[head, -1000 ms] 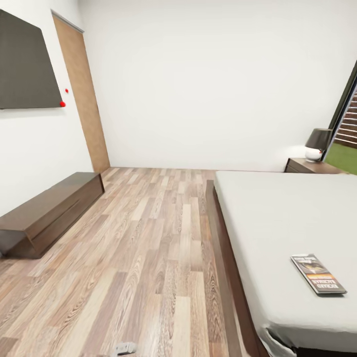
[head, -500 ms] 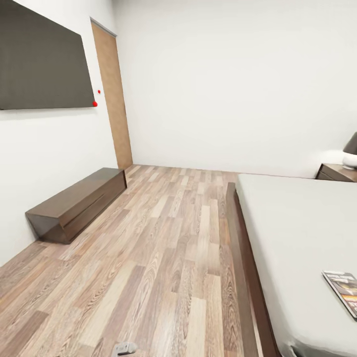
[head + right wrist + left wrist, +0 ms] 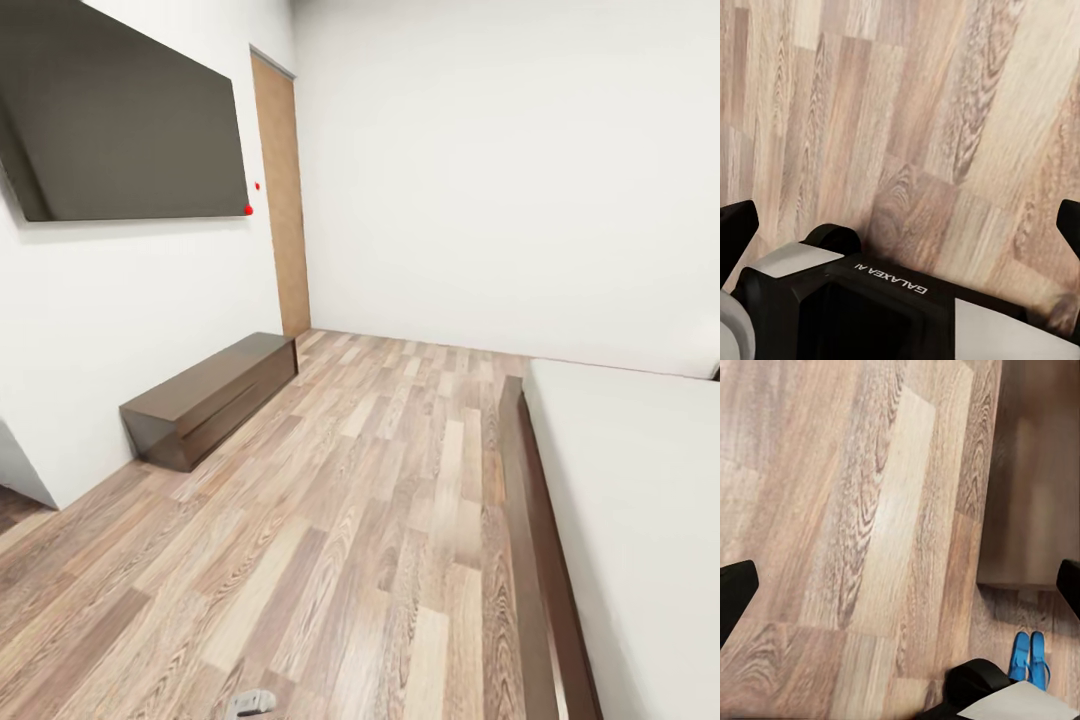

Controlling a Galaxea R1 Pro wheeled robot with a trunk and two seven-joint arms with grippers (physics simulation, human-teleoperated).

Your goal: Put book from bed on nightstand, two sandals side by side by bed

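Note:
The bed (image 3: 640, 500), with a plain white mattress and a dark brown frame (image 3: 535, 540), lies along the right of the head view. The book and the nightstand are out of view. In the left wrist view the two bright blue sandals (image 3: 1029, 660) lie side by side on the plank floor, close to a dark brown wooden surface (image 3: 1031, 472). My left gripper (image 3: 900, 589) hangs open above the floor, its fingertips (image 3: 735, 594) far apart and holding nothing. Over bare planks, my right gripper (image 3: 900, 225) is open too and empty.
A dark flat screen (image 3: 120, 130) hangs on the left wall above a low dark brown cabinet (image 3: 215, 395). A light wooden door (image 3: 280, 200) stands at the far corner. Wood-plank floor (image 3: 350, 520) runs between cabinet and bed. My own base (image 3: 885, 300) shows under the right wrist.
The head view has swung left, so the book, the lamp and the nightstand have slid out past the right edge. More of the screen and left wall shows.

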